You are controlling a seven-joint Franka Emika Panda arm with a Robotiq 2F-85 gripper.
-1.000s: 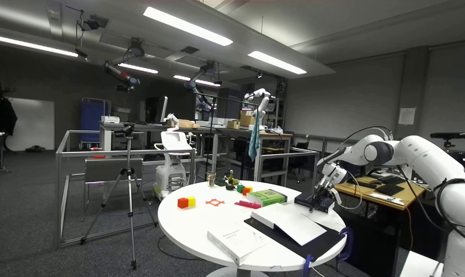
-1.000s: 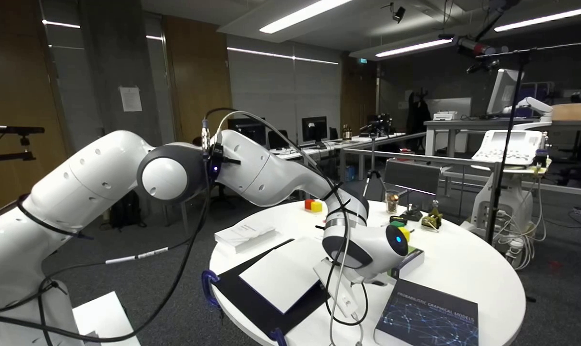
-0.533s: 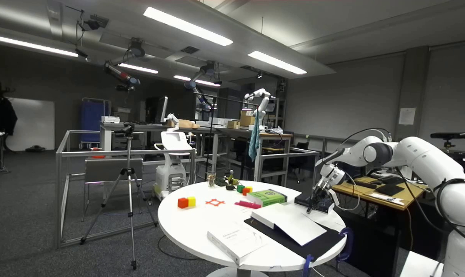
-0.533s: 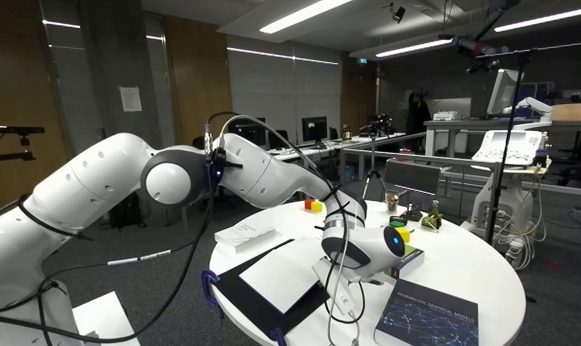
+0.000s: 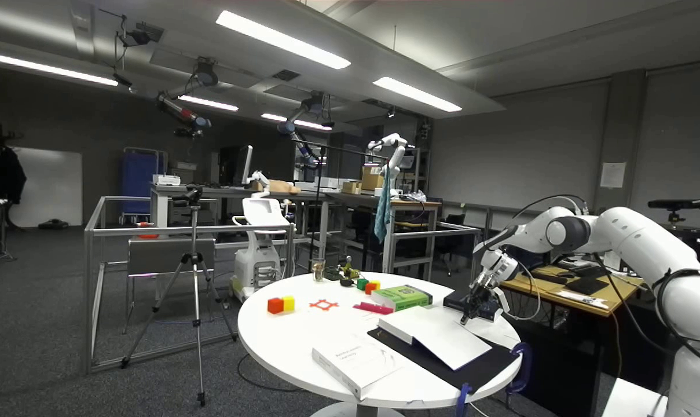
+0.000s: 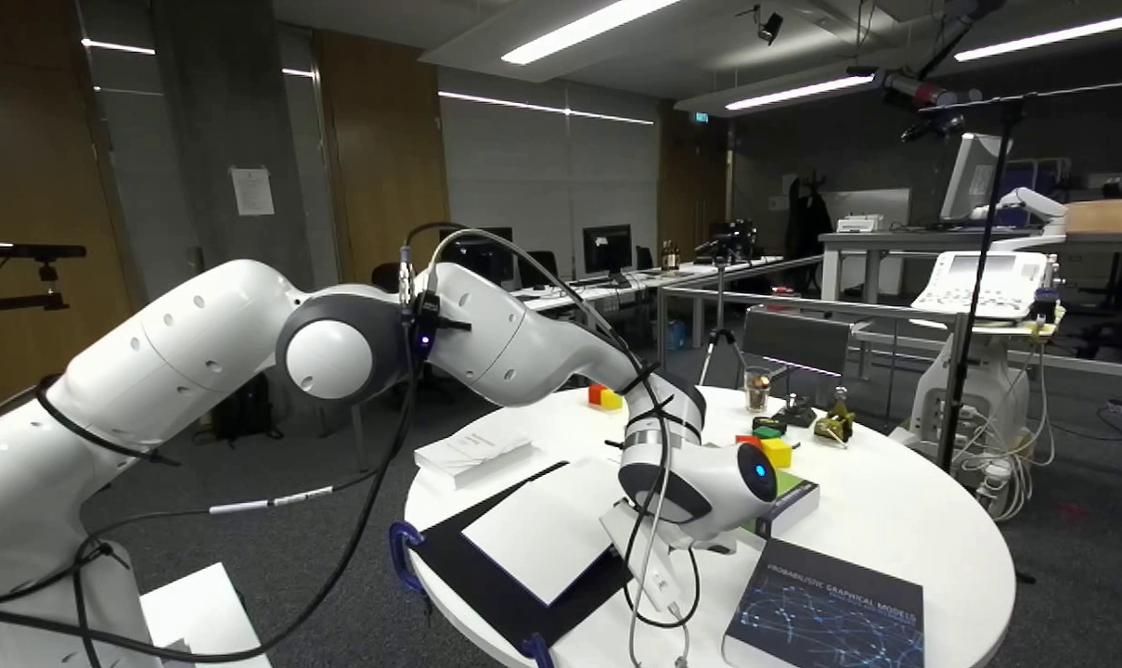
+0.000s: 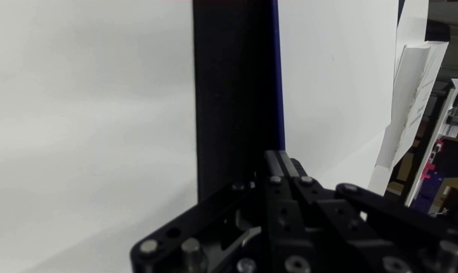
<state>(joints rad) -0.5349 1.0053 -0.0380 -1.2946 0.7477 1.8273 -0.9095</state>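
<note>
My gripper (image 5: 464, 319) points down at the table beside the dark blue book (image 5: 455, 301), close to the far edge of a white panel (image 5: 454, 341). The panel slopes from a white block-like book (image 5: 399, 322) onto a black mat (image 5: 494, 362). In the wrist view the fingertips (image 7: 277, 153) are together with only a thin dark line between them. They lie at the panel's blue edge (image 7: 277, 68), over the black mat (image 7: 232, 94). Whether they touch the edge, I cannot tell. Nothing shows held. In an exterior view the wrist (image 6: 690, 492) hides the fingers.
A green book (image 5: 403, 297), a pink object (image 5: 373, 307), a red frame (image 5: 323, 304), a red cube (image 5: 275, 305) and a white book (image 5: 355, 365) lie on the round table (image 5: 292, 341). Blue clamps (image 5: 520, 368) grip its edge. Cables (image 6: 649, 575) hang from the wrist.
The arm has moved a little, bringing the gripper slightly down and towards the white panel. The fingers cannot be compared in the wrist view. The objects on the table have not moved.
</note>
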